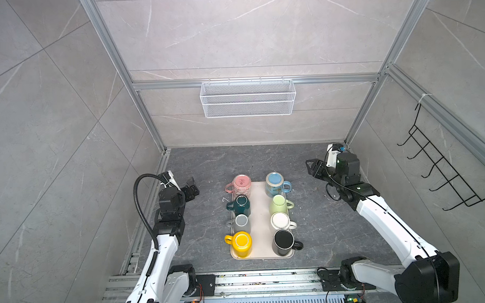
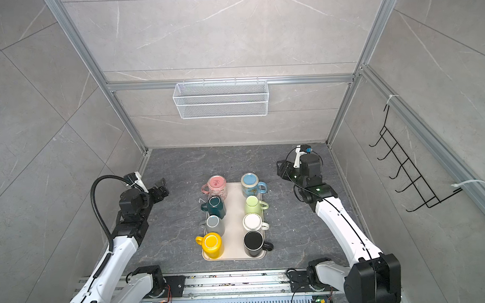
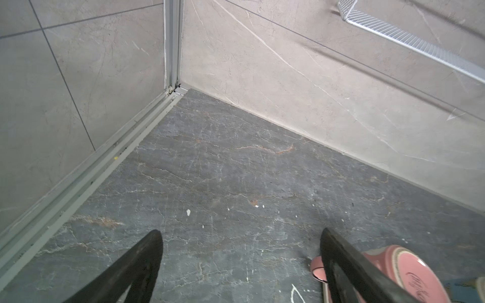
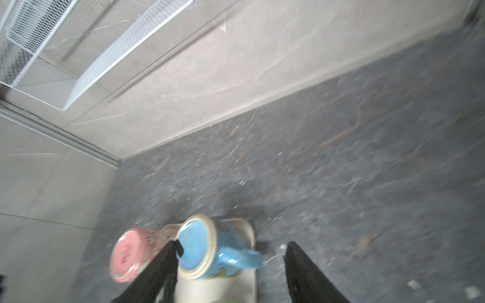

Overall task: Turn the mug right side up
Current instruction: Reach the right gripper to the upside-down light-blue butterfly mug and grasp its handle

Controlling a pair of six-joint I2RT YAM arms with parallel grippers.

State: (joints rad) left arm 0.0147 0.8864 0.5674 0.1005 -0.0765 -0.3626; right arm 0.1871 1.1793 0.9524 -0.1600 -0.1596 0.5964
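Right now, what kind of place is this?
Probably a pretend kitchen corner built for robot practice: tiled walls in a metal frame, a tray of mugs, a wire basket and hook rack.

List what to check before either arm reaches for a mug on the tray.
1. Left end effector open, empty: ok.
2. Right end effector open, empty: ok.
3. Blue mug stands base up on the tray: ok.
4. Its handle points to the right arm's side, nothing blocking it: ok.
5. Gap between the blue mug and the light green mug: cannot tell.
6. Which mug is meant: cannot tell.
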